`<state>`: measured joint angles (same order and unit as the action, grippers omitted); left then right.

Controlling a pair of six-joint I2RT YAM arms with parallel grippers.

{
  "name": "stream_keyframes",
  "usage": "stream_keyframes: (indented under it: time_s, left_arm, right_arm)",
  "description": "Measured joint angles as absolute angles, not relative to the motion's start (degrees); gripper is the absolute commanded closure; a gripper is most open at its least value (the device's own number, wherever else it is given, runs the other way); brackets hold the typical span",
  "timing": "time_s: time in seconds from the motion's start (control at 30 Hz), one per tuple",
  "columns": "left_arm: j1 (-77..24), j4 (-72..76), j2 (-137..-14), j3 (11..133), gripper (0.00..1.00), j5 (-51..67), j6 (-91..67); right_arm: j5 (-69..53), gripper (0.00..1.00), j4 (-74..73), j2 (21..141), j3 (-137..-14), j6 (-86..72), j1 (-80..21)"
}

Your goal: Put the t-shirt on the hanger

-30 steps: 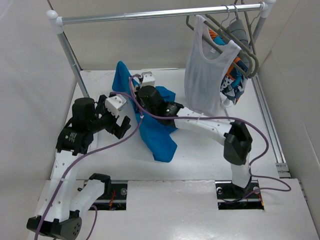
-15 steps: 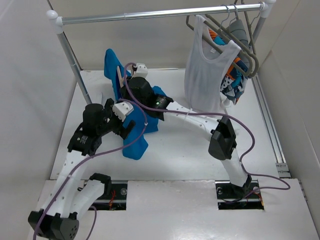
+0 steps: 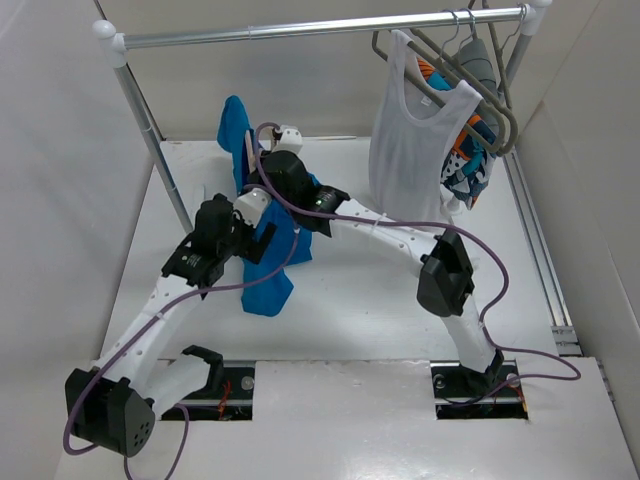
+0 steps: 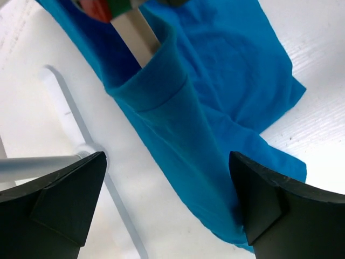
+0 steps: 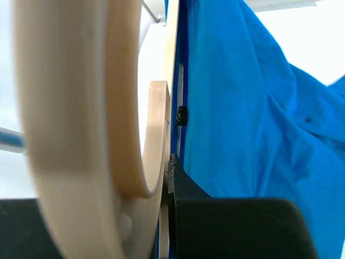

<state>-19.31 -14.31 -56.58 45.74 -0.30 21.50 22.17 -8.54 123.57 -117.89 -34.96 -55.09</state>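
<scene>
The right end effector is closed on the hanger, raised off the surface. 1 hanger arm enters a hemmed opening of the t-shirt. The left end effector is open and nearer the cloth, which lies directly ahead of it.

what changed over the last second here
The right gripper, shut on the pale wooden hanger, swung left, raising the blue t-shirt so it hangs from it. The left gripper moved in toward the cloth, fingers open. The white tank top and grey hangers on the rail stayed put.
</scene>
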Motion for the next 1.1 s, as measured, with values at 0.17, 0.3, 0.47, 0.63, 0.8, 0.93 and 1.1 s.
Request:
stream_keyframes:
  time_s: [0.17, 0.3, 0.47, 0.63, 0.8, 0.93, 1.1]
  left_arm:
    - [-19.6, -15.1, -56.9, 44.4, 0.71, 1.0, 21.6]
    - [-20.0, -16.5, -57.7, 44.3, 1.0, 1.1, 21.4]
    - [-19.9, -18.5, -57.9, 44.3, 1.0, 0.8, 20.4]
    - [-17.8, -19.9, -54.4, 44.7, 1.0, 2.7, 17.5]
    - [-16.4, -19.9, -48.3, 47.4, 1.0, 4.5, 14.3]
    - [-16.4, -19.9, -45.7, 48.1, 1.0, 5.5, 11.6]
    - [-16.4, -21.2, -44.3, 48.2, 1.0, 5.3, 8.6]
  right_arm:
    - [21.9, 1.0, -7.4, 123.6, -115.3, -35.9, -54.8]
    - [22.5, 1.0, -6.3, 123.4, -113.6, -36.4, -54.3]
    - [20.8, 0.94, -4.9, 123.1, -110.6, -35.9, -53.9]
    - [13.2, 0.49, -1.5, 120.7, -108.1, -26.0, -52.7]
    - [2.2, 0.08, 2.9, 115.5, -103.7, -12.5, -50.3]
    - [-2.0, 0.07, 6.0, 109.1, -97.1, -4.8, -49.1]
    - [-5.9, 0.07, 11.1, 100.3, -87.3, 2.9, -49.2]
